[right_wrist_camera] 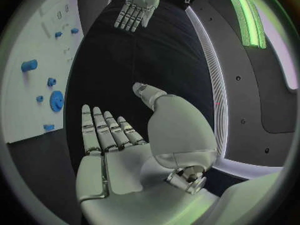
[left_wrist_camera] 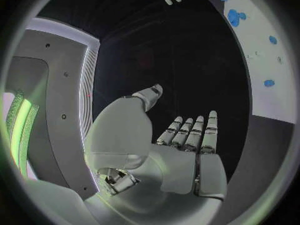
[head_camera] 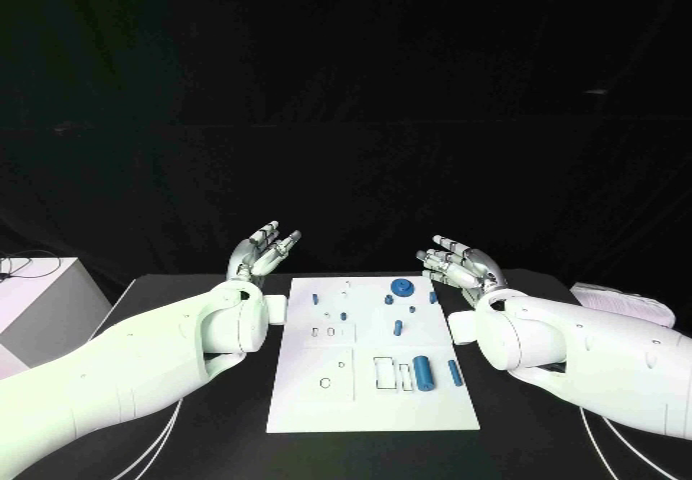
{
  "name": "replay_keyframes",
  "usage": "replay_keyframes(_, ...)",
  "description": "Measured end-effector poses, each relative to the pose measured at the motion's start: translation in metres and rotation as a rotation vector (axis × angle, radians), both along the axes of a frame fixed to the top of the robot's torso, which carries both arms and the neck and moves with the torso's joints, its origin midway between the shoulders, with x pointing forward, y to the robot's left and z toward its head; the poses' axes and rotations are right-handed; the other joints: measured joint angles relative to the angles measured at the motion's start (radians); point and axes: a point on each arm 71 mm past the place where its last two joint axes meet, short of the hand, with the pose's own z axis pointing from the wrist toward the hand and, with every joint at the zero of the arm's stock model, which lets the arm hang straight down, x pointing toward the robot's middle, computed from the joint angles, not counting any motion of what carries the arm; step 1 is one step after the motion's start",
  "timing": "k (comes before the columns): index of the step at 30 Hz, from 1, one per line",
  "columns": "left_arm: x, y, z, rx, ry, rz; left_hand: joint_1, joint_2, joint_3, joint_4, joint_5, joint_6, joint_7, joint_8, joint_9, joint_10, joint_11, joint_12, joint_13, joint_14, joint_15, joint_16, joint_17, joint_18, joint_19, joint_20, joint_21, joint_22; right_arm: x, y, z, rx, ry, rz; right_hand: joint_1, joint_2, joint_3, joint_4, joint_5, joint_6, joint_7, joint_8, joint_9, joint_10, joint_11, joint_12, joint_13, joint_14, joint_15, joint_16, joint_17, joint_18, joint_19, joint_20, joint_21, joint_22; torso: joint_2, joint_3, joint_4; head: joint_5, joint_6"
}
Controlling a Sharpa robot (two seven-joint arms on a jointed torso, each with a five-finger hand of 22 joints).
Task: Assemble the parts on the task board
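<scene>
A flat white rectangular task board (head_camera: 372,355) lies on the black surface (head_camera: 505,410) between the two hands, with small blue plastic parts (head_camera: 401,290) scattered over it: a blue toothed gear, a blue cylinder (head_camera: 423,369) and several pegs, most nearer the right hand. The silver left hand (head_camera: 263,250) and silver right hand (head_camera: 459,263) hover beyond the board's far corners, fingers spread, holding nothing. By the look of it, assembly has not started, since the parts lie loose.
</scene>
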Motion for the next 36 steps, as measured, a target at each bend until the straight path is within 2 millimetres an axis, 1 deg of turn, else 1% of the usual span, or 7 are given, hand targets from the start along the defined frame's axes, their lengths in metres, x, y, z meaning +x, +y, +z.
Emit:
replay_keyframes(9,0.004,0.001,-0.002,-0.005,0.003,-0.072,0.051,0.004,0.02,0.004,0.006,0.041,0.003,0.009,0.008,0.055,0.025,0.006,0.005,0.067,0.017,0.018,0.009,0.014,0.046,0.016,0.013,0.008,0.009,-0.002,-0.003,-0.041,0.051,0.114,0.068,-0.007,0.025,-0.019,0.0,0.101,0.005,0.028,0.016,0.124,-0.001,0.011,0.009,0.155,-0.01,0.03,0.019,0.017,0.132,0.006,0.031,0.014,0.0,-0.0004,-0.0003,0.0,-0.004)
replay_keyframes(13,0.0,0.011,0.003,-0.007,-0.003,-0.102,0.06,0.003,0.023,0.007,0.006,0.166,0.01,0.05,0.034,0.253,0.06,0.04,0.022,0.344,0.012,0.086,0.051,0.014,0.249,0.017,0.076,0.035,0.021,-0.019,0.005,-0.179,-0.036,0.128,0.098,-0.018,0.038,-0.036,0.0,0.247,0.016,0.066,0.041,0.284,-0.02,0.03,0.018,0.296,-0.037,0.066,0.037,0.039,0.254,-0.001,0.075,0.029,0.005,-0.0017,-0.0019,-0.007,-0.019)
replay_keyframes(15,-0.002,0.011,0.007,-0.013,-0.01,-0.121,0.066,-0.003,0.027,0.011,0.006,0.307,0.02,0.096,0.064,0.521,0.046,0.091,0.038,0.502,-0.015,0.14,0.083,0.049,0.363,0.014,0.124,0.053,0.024,-0.02,0.01,-0.249,-0.085,0.152,0.115,-0.023,0.038,-0.048,-0.008,0.332,0.027,0.09,0.055,0.367,-0.037,0.04,0.02,0.374,-0.058,0.09,0.05,0.055,0.32,-0.014,0.106,0.04,0.01,-0.0024,-0.0014,-0.01,-0.022)
replay_keyframes(19,-0.007,0.01,0.017,-0.024,-0.033,-0.167,0.072,-0.009,0.041,0.023,0.006,0.506,0.05,0.164,0.104,0.686,0.008,0.116,0.042,0.659,-0.064,0.213,0.14,0.063,0.489,-0.01,0.197,0.078,0.029,-0.017,0.021,-0.388,-0.179,0.207,0.14,-0.036,0.034,-0.067,-0.012,0.461,0.047,0.128,0.076,0.504,-0.07,0.05,0.021,0.522,-0.103,0.141,0.08,0.055,0.438,-0.056,0.196,0.083,0.023,-0.003,0.0037,-0.016,-0.023)
replay_keyframes(23,-0.013,0.011,0.028,-0.027,-0.056,-0.213,0.081,-0.018,0.061,0.023,0.006,0.561,0.065,0.185,0.113,0.765,-0.016,0.117,0.043,0.747,-0.095,0.269,0.195,0.062,0.558,-0.043,0.248,0.098,0.034,-0.015,0.033,-0.538,-0.273,0.255,0.16,-0.048,0.028,-0.084,-0.015,0.553,0.063,0.147,0.089,0.614,-0.099,0.049,0.021,0.66,-0.148,0.188,0.124,0.055,0.51,-0.104,0.327,0.161,0.038,-0.0031,0.0112,-0.024,-0.024)
replay_keyframes(27,-0.021,0.009,0.039,-0.032,-0.081,-0.265,0.079,-0.023,0.073,0.023,0.006,0.586,0.075,0.191,0.12,0.811,-0.03,0.106,0.043,0.779,-0.114,0.31,0.24,0.062,0.588,-0.063,0.283,0.115,0.037,-0.013,0.044,-0.685,-0.354,0.295,0.17,-0.057,0.033,-0.091,-0.018,0.621,0.047,0.155,0.102,0.701,-0.126,0.042,0.025,0.792,-0.187,0.255,0.188,0.063,0.565,-0.143,0.468,0.251,0.055,-0.004,0.0213,-0.036,-0.021)
replay_keyframes(36,-0.034,0.006,0.057,-0.038,-0.118,-0.345,0.078,-0.035,0.084,0.016,0.006,0.595,0.077,0.191,0.131,0.852,-0.039,0.078,0.043,0.798,-0.127,0.407,0.338,0.061,0.605,-0.081,0.353,0.154,0.041,-0.005,0.061,-0.985,-0.457,0.363,0.146,-0.104,0.085,-0.079,-0.019,0.687,0.02,0.155,0.146,0.8,-0.168,0.031,0.03,0.934,-0.233,0.539,0.431,0.062,0.708,-0.181,0.836,0.6,0.088,-0.0112,0.044,-0.057,-0.019)
